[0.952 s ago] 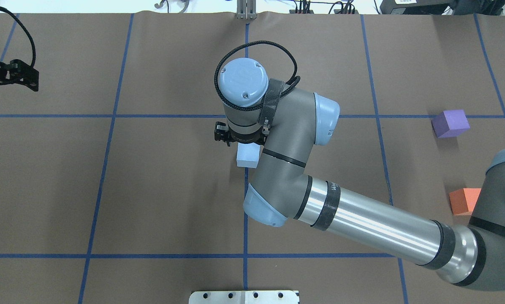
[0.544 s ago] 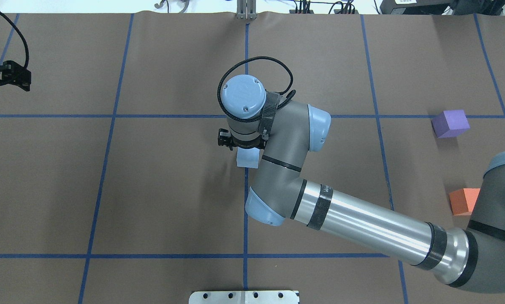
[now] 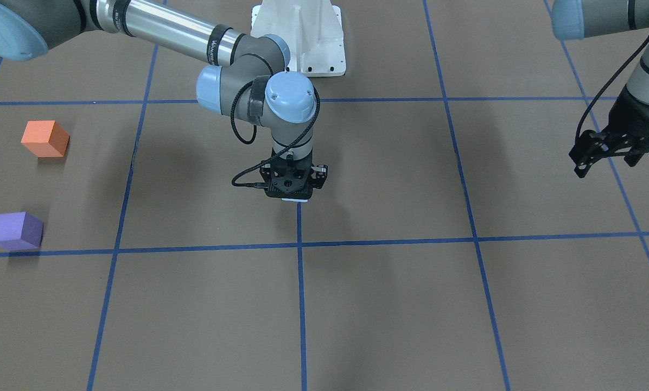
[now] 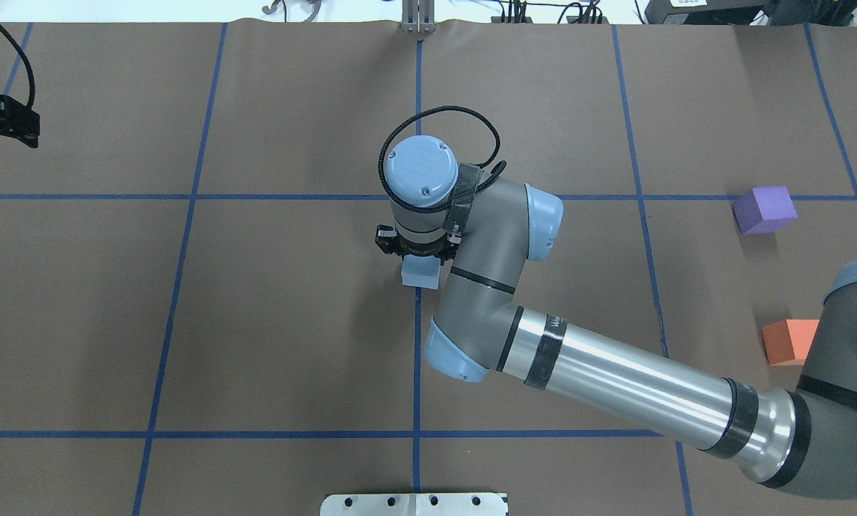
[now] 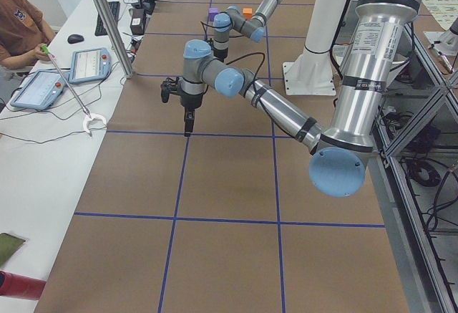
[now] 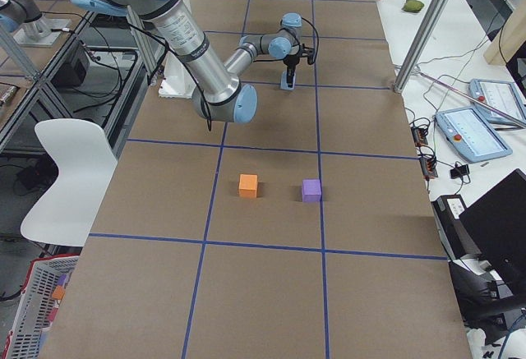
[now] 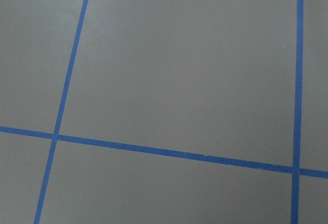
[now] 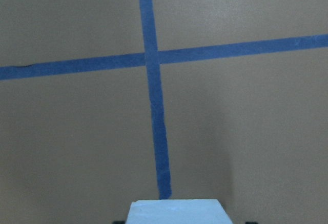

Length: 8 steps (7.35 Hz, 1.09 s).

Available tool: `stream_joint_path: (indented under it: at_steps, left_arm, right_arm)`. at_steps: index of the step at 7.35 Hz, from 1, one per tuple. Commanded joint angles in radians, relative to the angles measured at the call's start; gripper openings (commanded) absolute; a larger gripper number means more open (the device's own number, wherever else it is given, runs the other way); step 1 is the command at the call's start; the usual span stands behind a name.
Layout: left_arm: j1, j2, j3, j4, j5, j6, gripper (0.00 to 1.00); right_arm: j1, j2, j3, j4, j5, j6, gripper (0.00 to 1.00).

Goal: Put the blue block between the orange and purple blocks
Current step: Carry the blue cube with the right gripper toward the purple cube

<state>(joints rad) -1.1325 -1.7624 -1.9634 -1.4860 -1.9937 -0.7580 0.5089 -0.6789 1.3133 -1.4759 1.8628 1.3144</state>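
Note:
The pale blue block [image 4: 419, 273] lies on the brown table at the centre, on a blue tape line. My right gripper [image 4: 418, 262] points straight down over it, with the jaws on either side of the block and closed on it. The block fills the bottom edge of the right wrist view [image 8: 177, 212]. The orange block [image 4: 787, 341] and purple block [image 4: 764, 209] sit apart at the far right, with a gap between them. My left gripper [image 4: 2, 125] hangs open and empty at the far left edge.
Blue tape lines [image 4: 185, 197] divide the brown table into squares. The robot's white base plate [image 4: 414, 504] sits at the near edge. In the exterior left view an operator [image 5: 18, 30] sits beside a white side table with tablets [image 5: 89, 64].
My right wrist has come down over the blue block, covering more of it. My left gripper has drawn back towards the left edge of the table.

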Motion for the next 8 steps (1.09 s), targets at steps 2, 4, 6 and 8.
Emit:
stream_joint_path:
  at_steps: [2,4,6,8]
  left_arm:
    - [0.0,0.003,-0.002,0.0,0.001,0.002,1.0]
    - [-0.003,0.056,-0.005,-0.002,-0.001,0.181,1.0]
    - [-0.061,0.09,0.0,-0.011,-0.011,0.348,1.0]
    - [-0.084,0.096,0.018,-0.016,-0.01,0.413,1.0]
  right_arm:
    - [0.023,-0.022,0.188,-0.175,0.041,-0.015,0.0]
    - [0.101,-0.172,0.475,-0.315,0.048,-0.12,0.0]
    - [0.3,-0.279,0.665,-0.461,0.149,-0.37,0.0]
    - [0.51,-0.532,0.786,-0.449,0.287,-0.71,0.0]
